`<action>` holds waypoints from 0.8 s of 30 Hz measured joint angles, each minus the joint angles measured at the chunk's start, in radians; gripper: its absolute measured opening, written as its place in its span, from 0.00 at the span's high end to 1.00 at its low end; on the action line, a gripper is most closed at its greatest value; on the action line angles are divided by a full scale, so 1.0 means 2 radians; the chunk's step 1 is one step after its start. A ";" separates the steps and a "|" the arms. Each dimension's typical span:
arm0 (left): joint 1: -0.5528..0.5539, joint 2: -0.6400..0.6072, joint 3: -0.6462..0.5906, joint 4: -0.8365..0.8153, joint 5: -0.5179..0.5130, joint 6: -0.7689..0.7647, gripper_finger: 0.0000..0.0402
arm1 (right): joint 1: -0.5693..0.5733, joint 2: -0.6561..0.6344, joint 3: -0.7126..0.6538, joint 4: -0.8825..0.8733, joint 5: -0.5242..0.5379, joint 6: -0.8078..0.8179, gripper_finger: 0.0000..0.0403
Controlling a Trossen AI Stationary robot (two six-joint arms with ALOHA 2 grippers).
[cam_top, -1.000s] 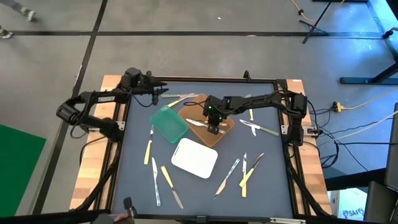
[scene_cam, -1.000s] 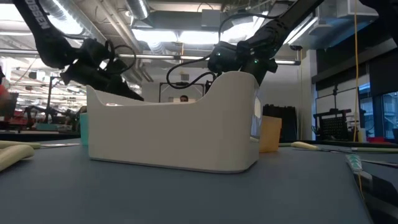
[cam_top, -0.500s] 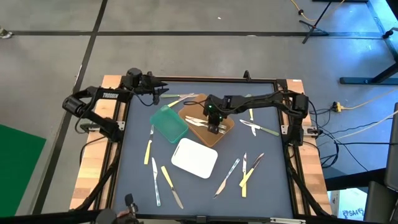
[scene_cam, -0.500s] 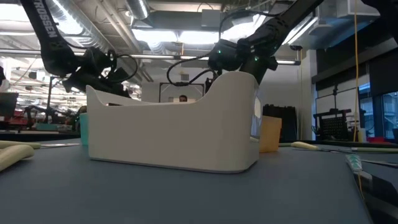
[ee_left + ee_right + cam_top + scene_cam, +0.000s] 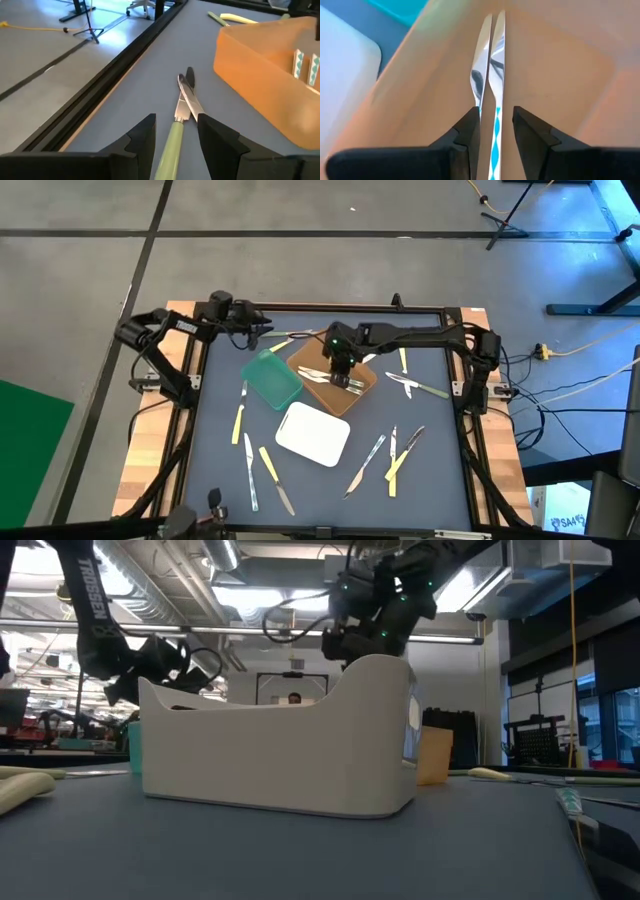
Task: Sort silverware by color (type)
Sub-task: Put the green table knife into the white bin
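Both arms were dark, almost black, built of chunky jointed links. The left arm (image 5: 160, 340) carried white lettering along one link and loops of black cable near its wrist. The right arm (image 5: 420, 338) showed a small green light at its wrist; its fingers (image 5: 465, 135) were matte black, blunt wedges.

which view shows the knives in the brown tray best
The right wrist view: two blue-patterned knives lie side by side in the brown tray, filling the picture. The high view shows them small under the right tool. The left wrist view catches only handle ends; the low view hides them.
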State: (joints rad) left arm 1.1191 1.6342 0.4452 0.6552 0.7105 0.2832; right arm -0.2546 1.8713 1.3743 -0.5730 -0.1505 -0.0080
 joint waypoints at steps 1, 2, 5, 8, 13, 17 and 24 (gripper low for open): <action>0.000 0.002 0.002 0.000 -0.005 -0.005 0.65 | 0.000 0.000 0.003 -0.003 0.000 0.000 0.74; 0.000 0.004 0.003 -0.001 -0.009 -0.008 0.65 | 0.000 0.000 0.005 -0.002 0.000 0.000 0.74; 0.000 0.008 0.005 -0.004 -0.012 -0.010 0.65 | 0.000 0.000 0.008 -0.002 0.000 -0.002 0.74; -0.003 0.008 0.005 -0.012 -0.022 -0.010 0.65 | 0.000 0.000 0.008 -0.003 0.000 -0.002 0.74; -0.022 0.008 0.005 -0.023 -0.071 -0.004 0.65 | 0.000 0.000 0.008 -0.002 0.000 -0.002 0.74; -0.037 0.008 0.005 -0.031 -0.085 0.022 0.65 | 0.000 0.000 0.008 -0.002 0.000 -0.002 0.74; -0.046 0.008 0.005 -0.052 -0.100 0.033 0.65 | 0.000 0.000 0.008 -0.002 0.000 -0.013 0.74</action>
State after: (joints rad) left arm 1.0278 1.6497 0.4549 0.5516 0.5101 0.3487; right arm -0.2546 1.8717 1.3899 -0.5777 -0.1506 -0.0347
